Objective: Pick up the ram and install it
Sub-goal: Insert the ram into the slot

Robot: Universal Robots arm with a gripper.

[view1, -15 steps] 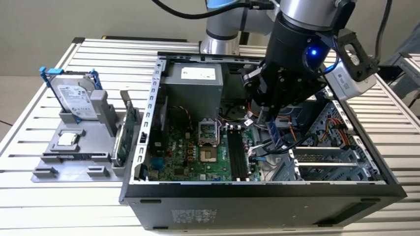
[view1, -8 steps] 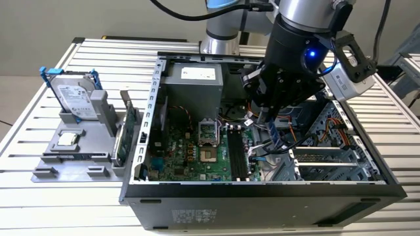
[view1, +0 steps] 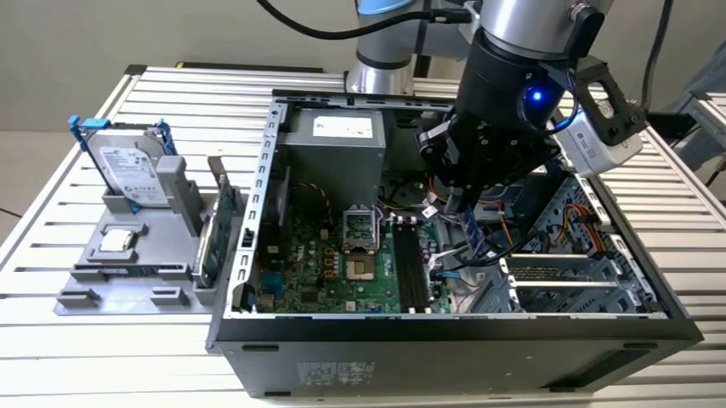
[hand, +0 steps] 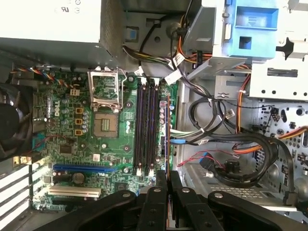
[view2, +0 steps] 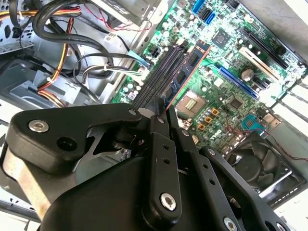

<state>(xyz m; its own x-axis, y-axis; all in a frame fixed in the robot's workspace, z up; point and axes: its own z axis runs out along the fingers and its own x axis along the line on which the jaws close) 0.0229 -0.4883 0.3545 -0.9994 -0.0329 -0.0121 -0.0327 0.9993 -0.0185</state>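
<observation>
Jaws pinch ram (view2: 189,69) edge-on inside PC case (view1: 454,357), above mobo (hand: 96,144), just beside black mem. slots (hand: 144,125); not seated. HDD (view1: 122,166) & card (view1: 221,225) stand in holder (view1: 125,263) on desk (view1: 46,357), well apart.

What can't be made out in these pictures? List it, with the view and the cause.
1. The ram's flat sides: the first wrist view sees it edge-on.
2. The ram's gripped end: both wrist views, covered by the gripper.
3. The fan: first wrist view, cut off by the picture's edge.
</observation>
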